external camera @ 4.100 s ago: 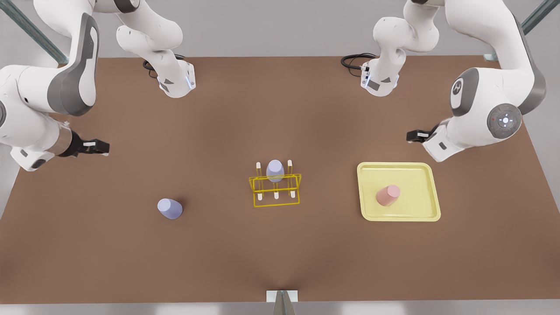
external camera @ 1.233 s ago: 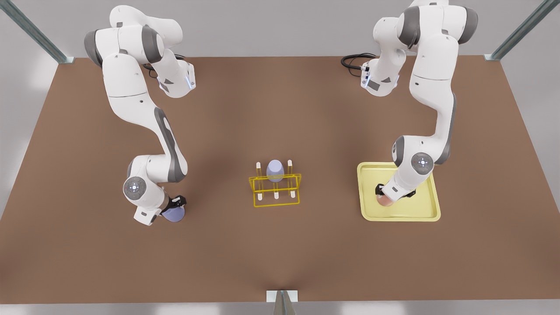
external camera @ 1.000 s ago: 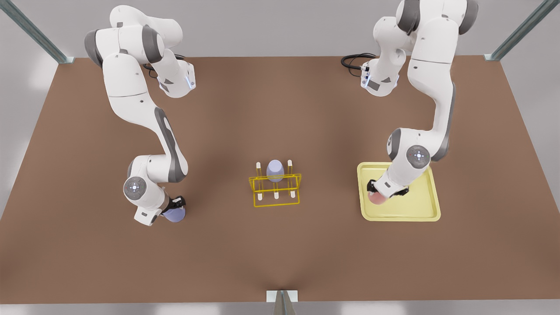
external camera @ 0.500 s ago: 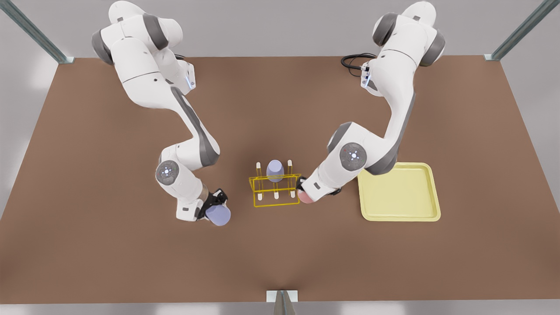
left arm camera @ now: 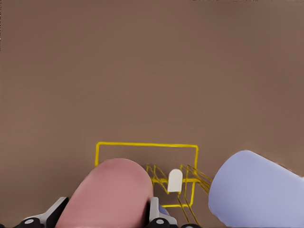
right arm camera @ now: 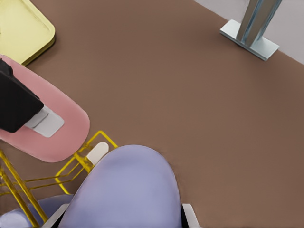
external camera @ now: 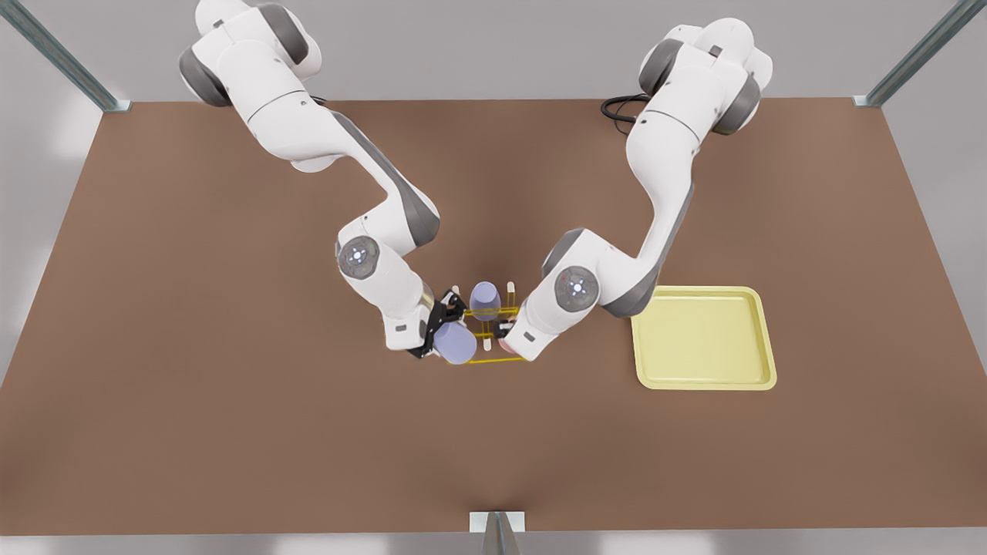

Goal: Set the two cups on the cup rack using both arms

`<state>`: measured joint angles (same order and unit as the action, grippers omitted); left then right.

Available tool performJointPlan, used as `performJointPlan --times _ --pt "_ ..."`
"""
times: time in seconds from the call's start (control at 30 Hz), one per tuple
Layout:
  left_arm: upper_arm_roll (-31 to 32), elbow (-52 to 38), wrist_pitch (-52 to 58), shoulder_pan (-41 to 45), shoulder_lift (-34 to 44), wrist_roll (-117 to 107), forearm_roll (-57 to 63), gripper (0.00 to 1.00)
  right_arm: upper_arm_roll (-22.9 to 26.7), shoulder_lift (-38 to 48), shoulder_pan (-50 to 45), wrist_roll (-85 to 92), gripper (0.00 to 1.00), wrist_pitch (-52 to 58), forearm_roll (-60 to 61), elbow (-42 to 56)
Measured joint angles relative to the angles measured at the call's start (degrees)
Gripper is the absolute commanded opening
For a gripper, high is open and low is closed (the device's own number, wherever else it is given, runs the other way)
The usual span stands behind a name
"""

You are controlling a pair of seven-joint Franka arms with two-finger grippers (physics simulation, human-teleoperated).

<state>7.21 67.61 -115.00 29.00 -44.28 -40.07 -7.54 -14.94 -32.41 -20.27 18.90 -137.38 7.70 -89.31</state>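
Note:
The yellow wire cup rack (external camera: 501, 360) stands mid-table with a lavender cup (external camera: 485, 299) upside down on a back peg. My right gripper (external camera: 441, 330), on the arm at the front view's left, is shut on the other lavender cup (external camera: 456, 344) at the rack's front left corner. In the right wrist view this cup (right arm camera: 126, 190) hangs just beside a cream peg (right arm camera: 97, 152). My left gripper (external camera: 505, 336), on the other arm, is shut on the salmon pink cup (left arm camera: 114, 194) at the rack's (left arm camera: 147, 156) front right end, near a peg (left arm camera: 175, 180).
A pale-yellow square tray (external camera: 702, 339) lies to the front view's right of the rack, with nothing in it. A metal post (external camera: 497, 532) stands at the table's near edge. The two wrists are close together over the rack.
Both arms have swung inward, each carrying its cup. The lavender cup moved from left of the rack to its front left corner, the pink cup from beside its right end to over it.

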Motion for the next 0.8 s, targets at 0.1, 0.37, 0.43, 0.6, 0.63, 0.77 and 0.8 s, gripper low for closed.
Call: performJointPlan --times 0.1,0.37,0.43,0.6,0.63,0.77,0.8 --pt "0.0 0.0 -0.5 -0.1 -0.2 -2.1 0.1 1.0 -0.4 -0.6 -0.4 0.1 0.78 0.1 0.0 -0.3" --pt "0.0 2.0 -1.1 0.8 -0.3 -5.9 -0.8 1.0 -0.8 -1.5 -0.7 0.1 1.0 0.6 -0.4 -0.9" --pt "-0.1 2.1 -1.2 0.8 -0.2 -6.2 -1.5 1.0 -0.9 -1.5 -0.5 0.1 1.0 0.8 -0.4 -0.8" --pt "0.0 2.0 0.8 0.7 -0.1 -7.5 -0.6 1.0 -0.8 -1.0 0.0 0.1 1.0 2.2 -0.7 0.3" --pt "0.0 1.9 1.6 0.8 -0.1 -8.1 0.1 1.0 -0.8 -0.9 0.2 0.1 1.0 2.8 -0.8 1.2" --pt "-0.1 2.1 2.0 0.8 -0.1 -8.2 -1.9 1.0 -0.7 -0.9 0.9 0.0 1.0 5.6 -0.9 4.6" --pt "-0.1 2.1 1.9 0.9 -0.1 -8.0 -2.5 1.0 -0.7 -1.0 1.1 0.0 1.0 6.7 -0.8 6.3"
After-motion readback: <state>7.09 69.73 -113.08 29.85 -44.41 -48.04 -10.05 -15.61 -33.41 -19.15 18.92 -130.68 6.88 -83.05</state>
